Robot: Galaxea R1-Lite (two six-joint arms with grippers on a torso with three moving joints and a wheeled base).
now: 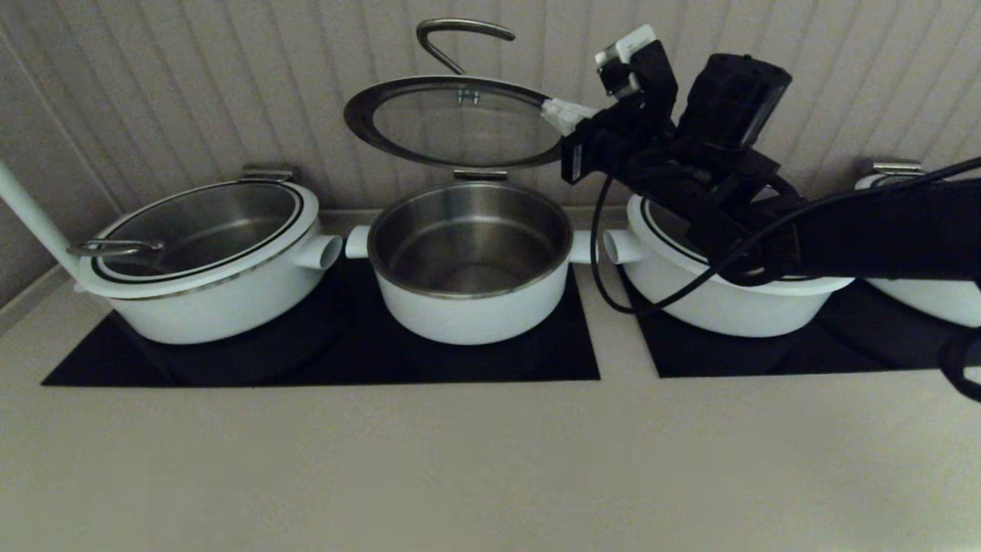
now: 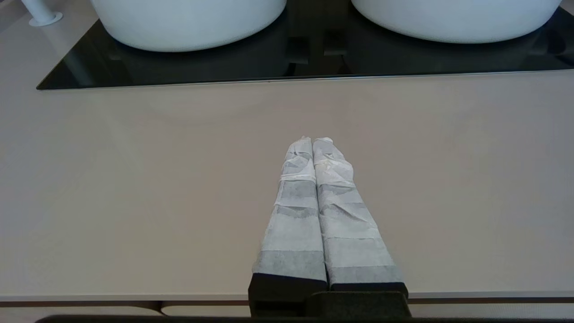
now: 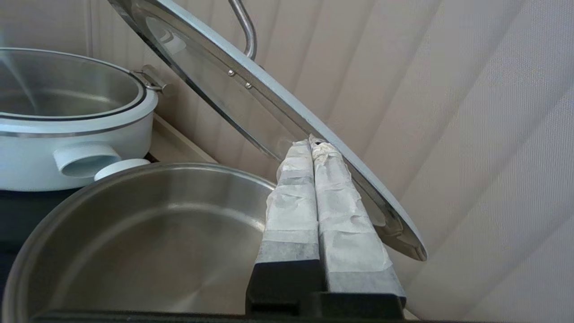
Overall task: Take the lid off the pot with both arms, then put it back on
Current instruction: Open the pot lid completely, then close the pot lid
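The head view is dim and warm-toned; the near counter (image 1: 460,475) shows soft and smeared toward the lower edge; the wall's grooves (image 1: 191,84) splay outward toward the picture's sides, a wide-lens bend; soft shadow pools under the pot (image 1: 471,261) on the black hob (image 1: 322,353); the pot's steel inside carries a pale, diffuse sheen; both wrist views are far brighter and evenly lit; the hob's glossy surface (image 2: 287,58) mirrors the white vessels above it; the lid (image 3: 264,116) shows faint streaked reflections across its glass
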